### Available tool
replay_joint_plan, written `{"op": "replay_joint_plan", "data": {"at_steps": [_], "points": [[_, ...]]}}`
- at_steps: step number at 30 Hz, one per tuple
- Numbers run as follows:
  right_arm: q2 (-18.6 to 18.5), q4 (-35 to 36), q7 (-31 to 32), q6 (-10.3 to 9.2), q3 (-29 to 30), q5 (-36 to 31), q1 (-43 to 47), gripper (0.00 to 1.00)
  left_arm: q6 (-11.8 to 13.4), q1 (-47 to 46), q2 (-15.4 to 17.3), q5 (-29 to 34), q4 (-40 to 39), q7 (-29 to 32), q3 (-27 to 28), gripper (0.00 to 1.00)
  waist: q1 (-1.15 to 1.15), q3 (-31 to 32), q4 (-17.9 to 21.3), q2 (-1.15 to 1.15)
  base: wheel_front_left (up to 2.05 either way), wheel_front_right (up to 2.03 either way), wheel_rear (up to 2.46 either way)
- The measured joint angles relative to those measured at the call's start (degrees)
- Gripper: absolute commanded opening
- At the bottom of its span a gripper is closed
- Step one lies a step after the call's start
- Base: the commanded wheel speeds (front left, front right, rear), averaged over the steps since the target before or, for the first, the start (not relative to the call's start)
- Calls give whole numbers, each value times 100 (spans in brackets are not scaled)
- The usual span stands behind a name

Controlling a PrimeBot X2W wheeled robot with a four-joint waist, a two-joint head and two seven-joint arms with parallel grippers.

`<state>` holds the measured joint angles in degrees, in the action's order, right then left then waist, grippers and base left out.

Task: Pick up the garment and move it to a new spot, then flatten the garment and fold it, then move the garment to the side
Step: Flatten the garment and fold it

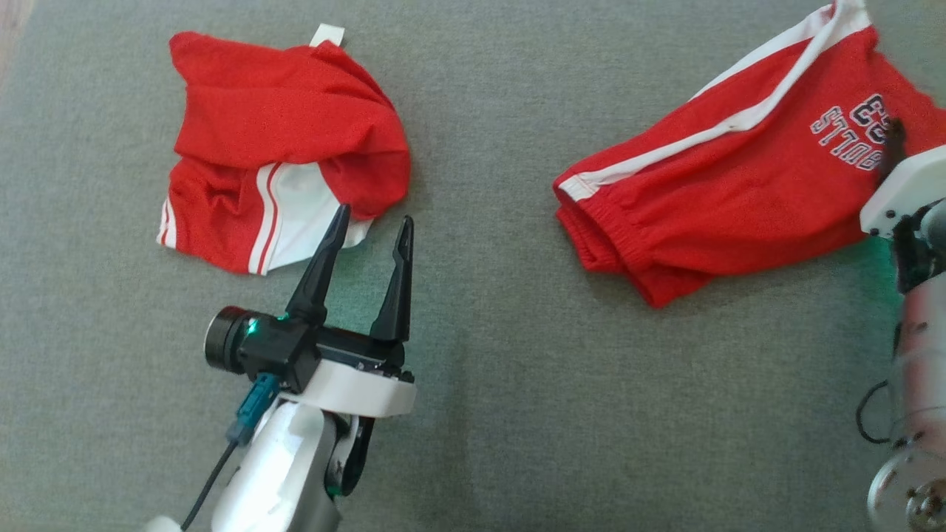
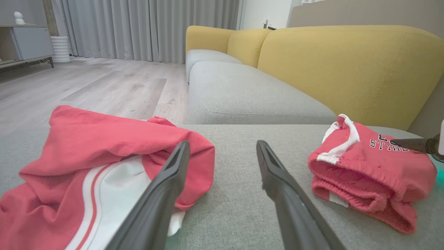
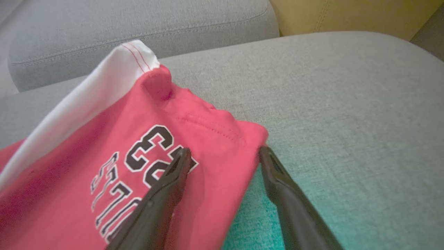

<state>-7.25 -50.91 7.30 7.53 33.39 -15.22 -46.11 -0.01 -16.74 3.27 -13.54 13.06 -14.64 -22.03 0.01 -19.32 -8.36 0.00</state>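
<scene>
Lettered red shorts (image 1: 709, 185) lie at the right of the grey cushion (image 1: 480, 369), their hem between the spread fingers of the right gripper (image 3: 224, 152), seemingly not yet pinched. A deep bite on that hem should lift them cleanly. The left gripper (image 1: 374, 216), also spread, hovers beside a crumpled red garment (image 1: 281, 148).

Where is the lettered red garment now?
The lettered garment lies on the grey cushion at the head view's right, apart from the crumpled garment at left, with the right gripper at its lettered end.
</scene>
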Motion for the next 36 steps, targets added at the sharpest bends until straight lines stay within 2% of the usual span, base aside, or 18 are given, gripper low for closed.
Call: {"op": "replay_joint_plan", "data": {"at_steps": [9,14,15,16,17,22,28,33,36], "points": [[-68,-416,134,0,806,-794,-414,100,-9,-123,-35,1,0,0,9,100,0,-177,-91,0,0,0,0],[-132,-664,180,0,964,-1089,-669,100,-34,-185,-45,51,-2,0,13,100,0,-260,-91,0,0,0,0],[-158,-748,180,0,958,-1118,-730,89,-52,-192,-47,51,-2,0,14,100,-1,-270,-85,0,0,0,0],[-187,-837,179,0,947,-1120,-789,24,-52,-196,-49,51,-2,0,16,100,-1,-276,-77,0,0,0,0],[-221,-928,168,0,918,-1118,-844,0,-52,-197,-51,51,-1,0,20,100,0,-274,-68,0,0,0,0],[-377,-1463,-325,0,489,-1102,-893,0,-53,-184,-59,51,3,-5,134,100,0,-96,41,0,0,0,0],[-701,-1746,-773,0,365,-775,-811,0,-67,-15,-60,51,1,-7,246,100,-1,199,261,0,0,0,0],[-1077,-1735,-821,0,672,-569,-305,0,-154,176,-60,51,4,-7,257,100,-1,443,410,0,0,0,0],[-1154,-1624,-736,0,955,-554,146,0,-154,226,-60,51,5,-7,266,100,-1,587,450,0,0,0,0]]}}
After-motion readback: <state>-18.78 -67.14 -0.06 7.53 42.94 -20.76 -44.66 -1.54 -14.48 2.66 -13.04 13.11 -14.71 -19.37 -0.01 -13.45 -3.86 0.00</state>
